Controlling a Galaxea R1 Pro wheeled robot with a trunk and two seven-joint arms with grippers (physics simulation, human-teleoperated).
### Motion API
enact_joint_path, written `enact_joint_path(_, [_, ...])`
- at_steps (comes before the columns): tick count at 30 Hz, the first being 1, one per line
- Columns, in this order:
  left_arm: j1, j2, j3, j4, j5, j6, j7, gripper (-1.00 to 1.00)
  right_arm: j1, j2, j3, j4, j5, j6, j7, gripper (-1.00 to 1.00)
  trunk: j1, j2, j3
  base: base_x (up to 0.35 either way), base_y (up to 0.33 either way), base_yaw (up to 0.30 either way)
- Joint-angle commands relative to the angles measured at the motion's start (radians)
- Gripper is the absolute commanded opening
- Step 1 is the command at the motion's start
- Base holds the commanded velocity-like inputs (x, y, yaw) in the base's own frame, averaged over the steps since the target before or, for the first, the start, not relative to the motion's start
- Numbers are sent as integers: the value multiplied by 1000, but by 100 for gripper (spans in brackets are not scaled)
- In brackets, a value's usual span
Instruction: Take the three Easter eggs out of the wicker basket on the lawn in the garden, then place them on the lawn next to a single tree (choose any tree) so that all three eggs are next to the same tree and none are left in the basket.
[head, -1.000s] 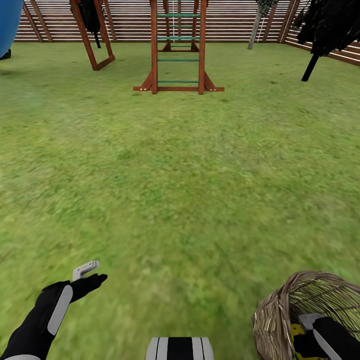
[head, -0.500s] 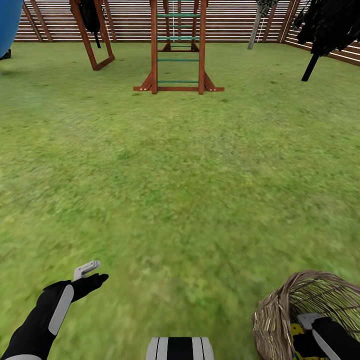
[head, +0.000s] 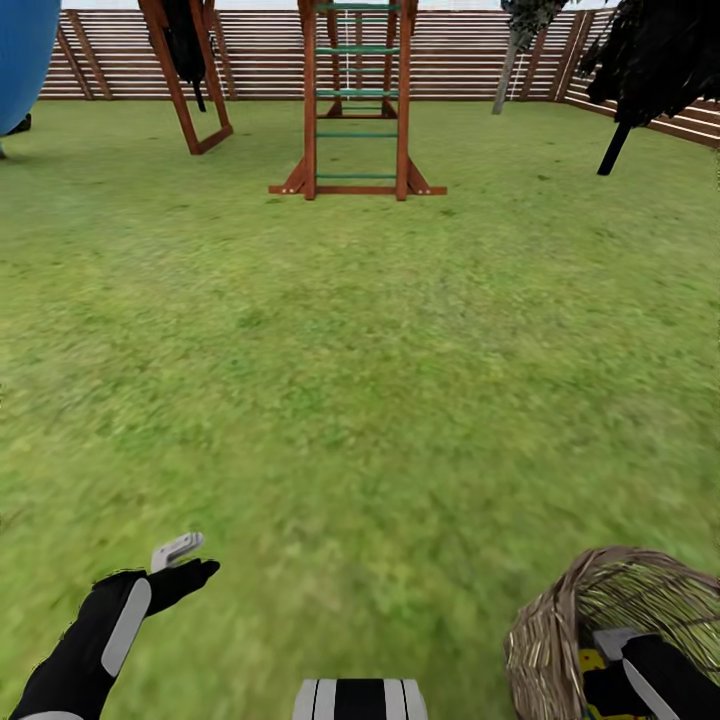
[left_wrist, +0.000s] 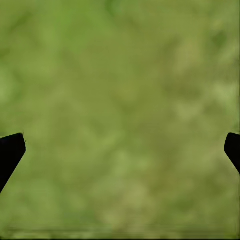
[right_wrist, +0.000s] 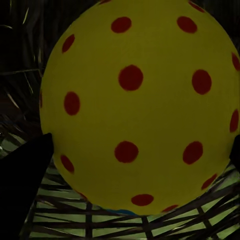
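Right gripper (right_wrist: 135, 150) spread around Easter egg (right_wrist: 137, 105)

Head high; wrists close, downward.

— How many eggs can you count?
— One Easter egg (right_wrist: 137, 105), yellow with red dots, seen close from the right wrist. A scrap of yellow shows inside the basket from the head view; whether that is the same one I cannot tell.
— Baskets?
— One wicker basket (head: 560, 630), on the lawn (head: 380, 380).
— Claws?
— Two: the left claw (head: 185, 560) over the grass, and the right claw (head: 625, 650) down in the basket.
— Play equipment?
— One wooden ladder frame (head: 355, 100) with green rungs, one leaning wooden frame (head: 185, 75), one blue slide (head: 25, 55).
— Trees?
— Three: a black-leaved one (head: 650, 60), a thin pale trunk (head: 510, 60) by the fence (head: 460, 55), and another dark one behind the leaning frame.
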Motion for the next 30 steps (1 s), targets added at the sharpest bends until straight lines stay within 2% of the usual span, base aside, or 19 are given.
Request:
enact_joint_path(1, [0, -1, 1, 33, 6, 2, 3, 100, -1, -1, 3, -1, 5, 4, 6, -100, -1, 0, 3, -72, 0, 0])
enact_joint_path(3, [0, -4, -1, 72, 4, -2, 2, 100, -1, -1, 4, -1, 5, 5, 5, -100, -2, 0, 11, -249, 0, 0])
enact_joint_path(6, [0, -6, -1, 87, 5, -5, 2, 100, -1, -5, 6, -1, 5, 6, 5, -100, -3, 1, 23, -271, 0, 0])
enact_joint_path(13, [0, -5, 0, 94, 6, -7, 2, 100, -1, -4, 7, -1, 5, 5, 5, -100, -6, 3, 50, -19, 0, 0])
enact_joint_path(17, [0, -3, -2, 149, 5, -13, 1, 100, -1, -5, 7, -2, 5, 5, 5, -100, -8, 4, 65, 0, 0, 0])
enact_joint_path(27, [0, -6, -2, 153, 5, -10, -1, 100, -1, -4, 7, -1, 3, 5, 5, -100, -12, 6, 104, 0, 0, 0])
enact_joint_path(30, [-1, -20, -2, 153, 5, -10, -1, 100, -1, -10, 6, 0, 3, 4, 5, -100, -14, 7, 115, 0, 0, 0])
